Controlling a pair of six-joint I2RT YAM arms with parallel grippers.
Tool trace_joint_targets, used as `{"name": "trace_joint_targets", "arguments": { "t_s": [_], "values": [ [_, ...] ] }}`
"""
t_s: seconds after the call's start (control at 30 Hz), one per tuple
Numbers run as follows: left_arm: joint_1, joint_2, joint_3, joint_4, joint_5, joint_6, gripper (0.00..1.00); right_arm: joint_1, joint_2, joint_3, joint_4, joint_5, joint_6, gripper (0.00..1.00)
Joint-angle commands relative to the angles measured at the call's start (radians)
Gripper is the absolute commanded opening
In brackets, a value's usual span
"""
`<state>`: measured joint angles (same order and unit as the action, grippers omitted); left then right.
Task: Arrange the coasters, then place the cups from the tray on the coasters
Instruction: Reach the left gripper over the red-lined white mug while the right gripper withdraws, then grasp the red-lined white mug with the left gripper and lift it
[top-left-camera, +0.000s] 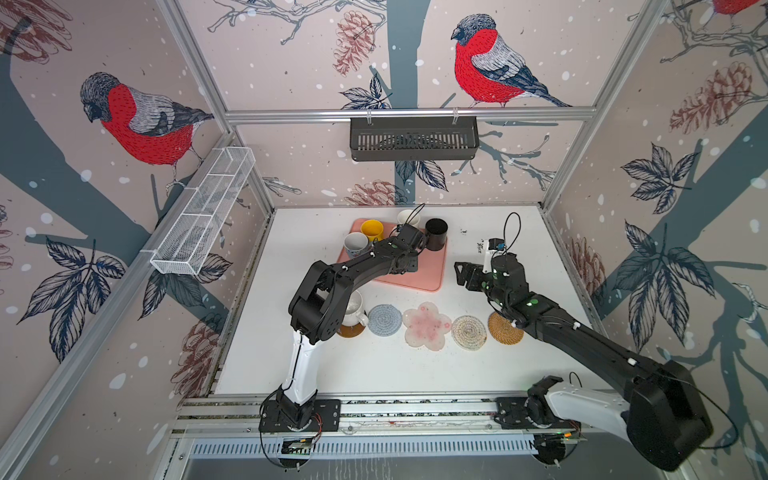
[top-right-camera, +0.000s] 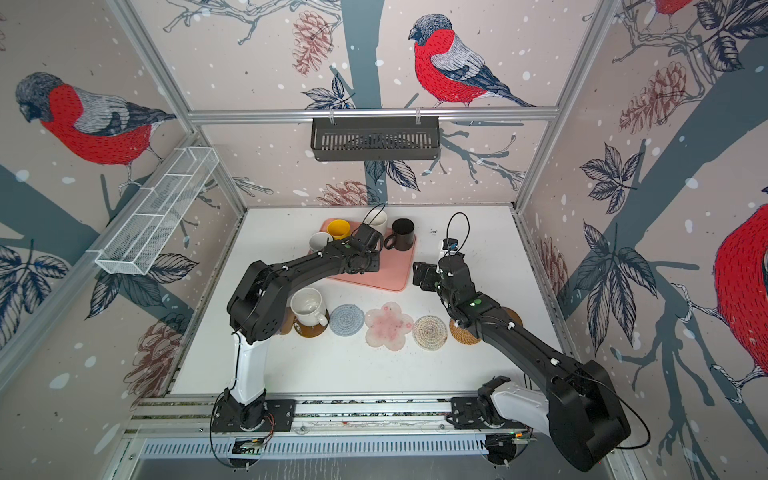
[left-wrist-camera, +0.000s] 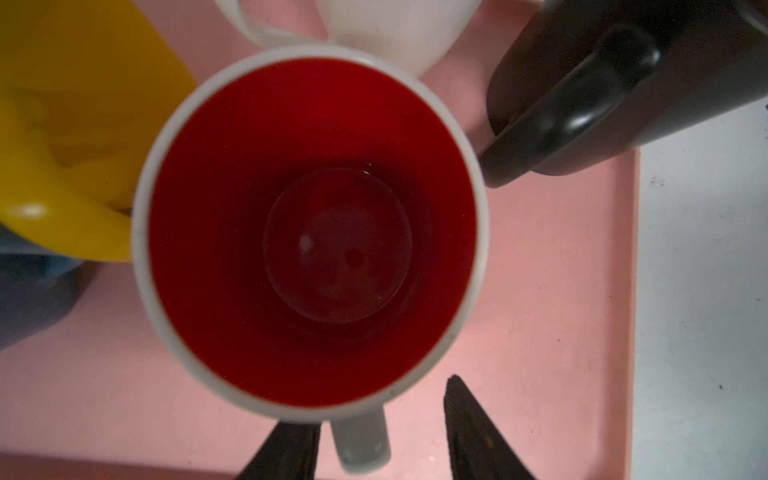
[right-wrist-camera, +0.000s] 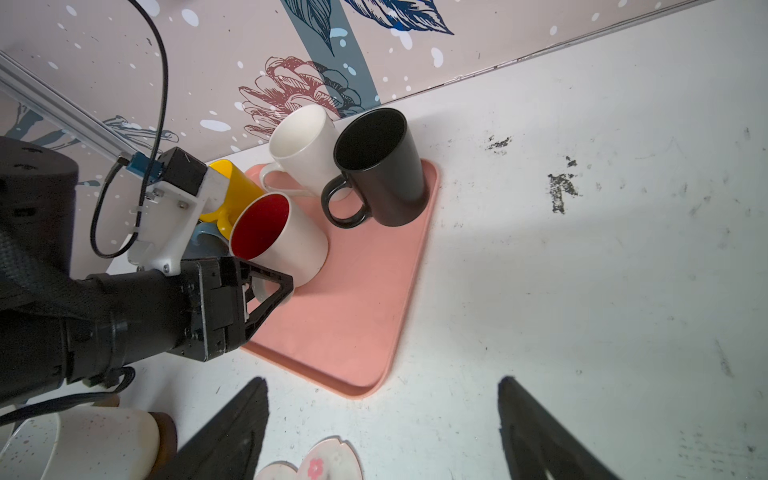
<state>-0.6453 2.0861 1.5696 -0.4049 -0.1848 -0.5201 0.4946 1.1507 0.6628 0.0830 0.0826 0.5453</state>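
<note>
Tabletop white, scuffed; bird-wallpaper walls. Left fingers apart astride red-lined mug handle; right fingers spread.

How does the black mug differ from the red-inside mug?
The black mug is black all over; the red-inside mug is white outside. The black mug stands untouched at a corner of the tray; the red-inside mug's handle lies between the open jaws of the left gripper. Both stand upright on the tray.

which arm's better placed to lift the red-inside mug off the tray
Left. The left gripper sits with a finger on each side of the handle of the red-inside mug on the pink tray. The right gripper hangs open over the table beside the tray, empty.
</note>
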Motion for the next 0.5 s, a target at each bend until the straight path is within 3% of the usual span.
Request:
{"name": "trace_joint_targets", "arguments": {
  "t_s": [0.0,0.47],
  "values": [
    [0.007,0.017,0.013,-0.007,-0.012,-0.005,0.47,0.001,-0.001,-0.002,0.031,-0.006,0.002,0.86],
    [0.018,0.045,0.038,-0.006,-0.01,-0.011,0.3,0.002,-0.001,-0.009,0.041,-0.018,0.005,0.86]
  ]
}}
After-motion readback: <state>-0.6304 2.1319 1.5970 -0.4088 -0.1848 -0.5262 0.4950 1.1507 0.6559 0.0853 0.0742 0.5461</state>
